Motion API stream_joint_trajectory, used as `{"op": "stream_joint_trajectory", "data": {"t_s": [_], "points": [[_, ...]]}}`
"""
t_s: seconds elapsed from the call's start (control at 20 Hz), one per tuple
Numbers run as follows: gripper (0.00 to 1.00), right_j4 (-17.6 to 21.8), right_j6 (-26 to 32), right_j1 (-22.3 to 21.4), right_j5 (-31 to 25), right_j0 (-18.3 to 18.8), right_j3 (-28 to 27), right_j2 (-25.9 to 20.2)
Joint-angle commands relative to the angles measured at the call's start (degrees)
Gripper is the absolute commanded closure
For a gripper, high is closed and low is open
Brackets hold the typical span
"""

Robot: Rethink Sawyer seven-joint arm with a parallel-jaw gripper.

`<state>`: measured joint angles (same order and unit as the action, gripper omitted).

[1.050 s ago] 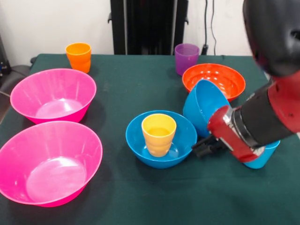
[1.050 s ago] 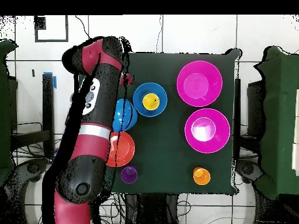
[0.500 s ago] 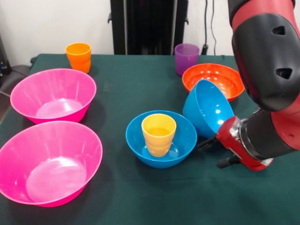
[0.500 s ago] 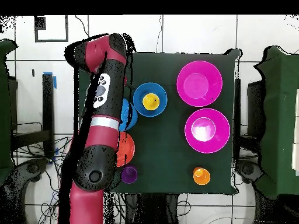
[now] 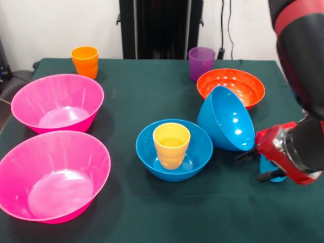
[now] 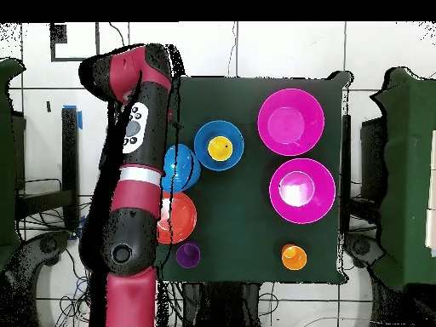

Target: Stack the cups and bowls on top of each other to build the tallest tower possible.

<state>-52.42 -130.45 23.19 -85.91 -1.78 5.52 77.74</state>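
Arm [image 5: 304, 76] is pulling back rightward, its claw [image 5: 258, 164] spread and empty, leaving the tilted blue bowl [image 5: 226, 119] leaning unstacked; tower is barely begun.

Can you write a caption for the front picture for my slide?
Yellow cup stands in a blue bowl; a second blue bowl sits tilted beside it.

A dark green table [image 5: 152, 212] carries two pink bowls [image 5: 55, 174], an orange cup [image 5: 85, 61], a purple cup [image 5: 201, 63], an orange-red bowl [image 5: 238, 85], an upright blue bowl [image 5: 173, 161] and a second blue bowl [image 5: 225, 119], tipped on its side.
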Motion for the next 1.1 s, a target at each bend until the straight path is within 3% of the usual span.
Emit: {"op": "stream_joint_trajectory", "data": {"t_s": [0.05,0.25,0.4,0.7,1.1], "points": [[0.0,-9.1,-17.4,1.42,-8.12,-0.35,-0.01,5.81],[0.0,-5.44,-24.5,1.14,-8.29,-4.79,6.39,5.52],[0.0,-3.77,-30.84,0.75,-12.08,-8.03,10.27,6.4],[0.0,-3.93,-41.3,1.78,-17.24,-9.35,10.49,11.37],[0.0,-1.82,-45.35,3.21,-14.42,-8.55,9.14,13.73]]}}
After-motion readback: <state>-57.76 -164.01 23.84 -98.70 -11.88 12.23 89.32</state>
